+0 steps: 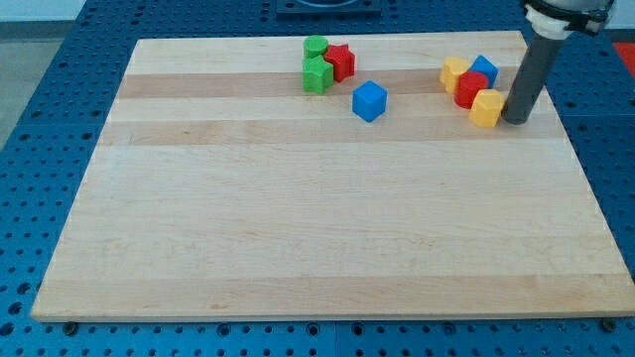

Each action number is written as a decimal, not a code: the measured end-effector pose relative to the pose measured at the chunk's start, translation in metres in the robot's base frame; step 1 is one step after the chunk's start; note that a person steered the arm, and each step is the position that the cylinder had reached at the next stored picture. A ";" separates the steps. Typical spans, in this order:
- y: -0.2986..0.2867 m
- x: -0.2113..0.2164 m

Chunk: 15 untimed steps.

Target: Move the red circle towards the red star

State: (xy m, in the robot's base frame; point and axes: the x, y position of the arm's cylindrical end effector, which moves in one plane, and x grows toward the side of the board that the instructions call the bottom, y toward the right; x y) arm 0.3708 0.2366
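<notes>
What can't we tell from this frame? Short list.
Camera view only:
- My tip: whether it touches the yellow block on its left or just sits beside it.
- Red circle: packed between that block, another yellow block and a blue block; its outline is partly hidden.
- Red star: its left side is covered by two green blocks.
- Arm above the rod: cut off by the view's top edge.

- A pale wooden board [327, 238] with lengthwise grain bands fills most of the view.
- It lies on a blue perforated bench top [60, 59], dotted with regular holes.
- Even, soft light falls over everything, with faint shadows.
</notes>
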 end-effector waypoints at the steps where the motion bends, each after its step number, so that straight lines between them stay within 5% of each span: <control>1: 0.000 -0.001; 9: -0.108 -0.077; 15: -0.121 -0.047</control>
State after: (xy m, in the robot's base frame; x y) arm 0.3240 0.1157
